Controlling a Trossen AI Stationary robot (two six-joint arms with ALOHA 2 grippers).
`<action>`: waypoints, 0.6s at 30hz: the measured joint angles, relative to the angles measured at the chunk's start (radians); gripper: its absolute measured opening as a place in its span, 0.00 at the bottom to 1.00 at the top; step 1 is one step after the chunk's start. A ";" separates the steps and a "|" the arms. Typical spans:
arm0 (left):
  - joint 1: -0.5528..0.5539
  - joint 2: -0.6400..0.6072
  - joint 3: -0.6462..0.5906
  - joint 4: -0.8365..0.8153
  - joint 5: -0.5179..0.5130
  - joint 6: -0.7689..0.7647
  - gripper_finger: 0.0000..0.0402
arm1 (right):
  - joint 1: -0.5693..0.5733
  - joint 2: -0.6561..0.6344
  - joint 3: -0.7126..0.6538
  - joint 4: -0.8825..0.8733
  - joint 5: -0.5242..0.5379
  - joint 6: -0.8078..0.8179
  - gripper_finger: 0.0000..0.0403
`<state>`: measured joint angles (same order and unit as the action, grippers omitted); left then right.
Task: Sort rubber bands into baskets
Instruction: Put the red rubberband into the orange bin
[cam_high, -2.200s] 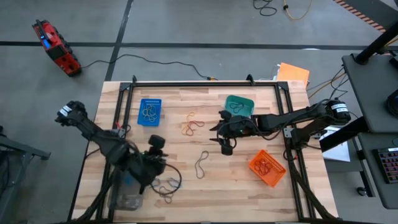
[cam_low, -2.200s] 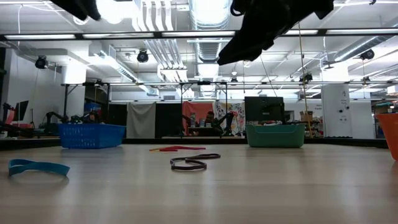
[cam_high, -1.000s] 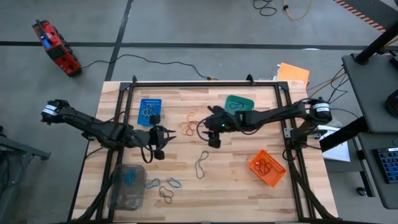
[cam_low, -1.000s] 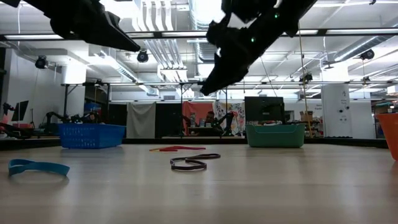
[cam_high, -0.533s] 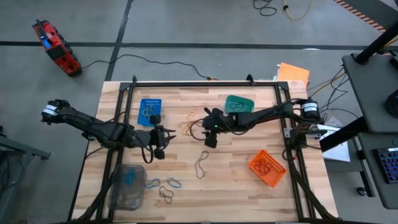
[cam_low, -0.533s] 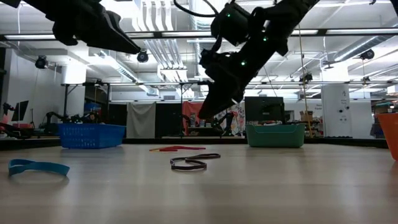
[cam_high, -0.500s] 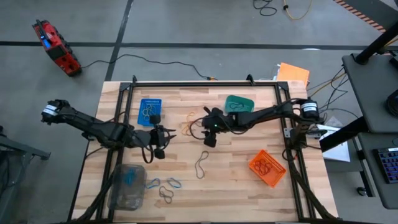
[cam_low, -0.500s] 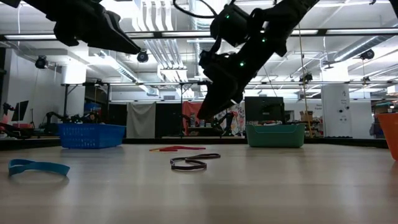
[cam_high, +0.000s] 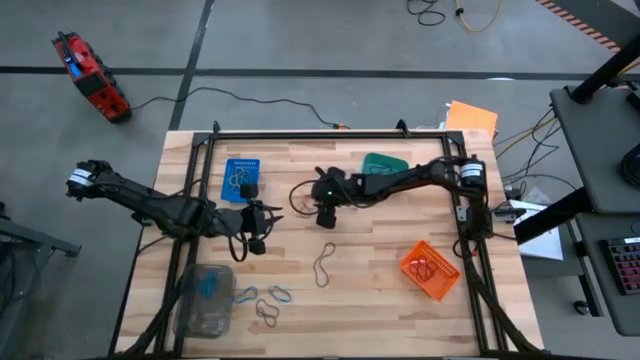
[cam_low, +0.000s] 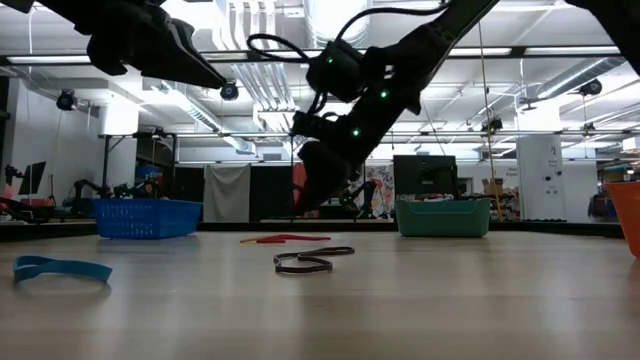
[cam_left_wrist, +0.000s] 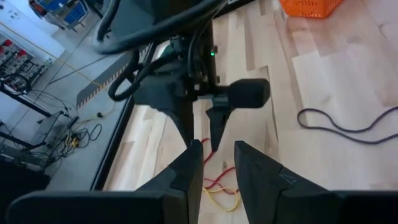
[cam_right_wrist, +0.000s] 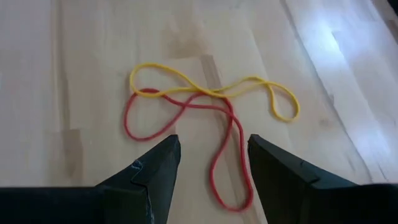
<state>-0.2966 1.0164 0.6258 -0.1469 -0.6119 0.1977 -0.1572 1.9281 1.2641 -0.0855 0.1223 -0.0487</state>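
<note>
While the right gripper (cam_right_wrist: 208, 165) hovers with fingers released over the tangled thin red and yellow rubber bands (cam_right_wrist: 205, 118) mid-table (cam_high: 380, 290), I see the left gripper (cam_left_wrist: 217, 162) nearby, fingers narrowly parted, empty.

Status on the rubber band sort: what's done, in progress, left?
Done: bands already lie in the blue basket, orange basket and clear basket.

In hand: the right gripper, fingers open, is poised over the red band tangled with the yellow band. The left gripper holds nothing visible.

Left: that pair, the dark band mid-table, and several near the clear basket.
</note>
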 joint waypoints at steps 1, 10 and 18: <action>0.000 0.000 0.000 0.000 0.000 0.000 0.19 | -0.002 0.013 0.011 -0.002 -0.012 -0.016 0.46; 0.000 0.002 -0.006 -0.005 0.001 0.000 0.19 | -0.043 0.124 0.081 0.004 -0.044 -0.014 0.46; 0.000 0.003 -0.007 -0.004 0.001 0.010 0.19 | -0.069 0.176 0.097 0.006 -0.090 0.024 0.41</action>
<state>-0.2966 1.0191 0.6189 -0.1513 -0.6109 0.2080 -0.2261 2.1040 1.3613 -0.0794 0.0326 -0.0249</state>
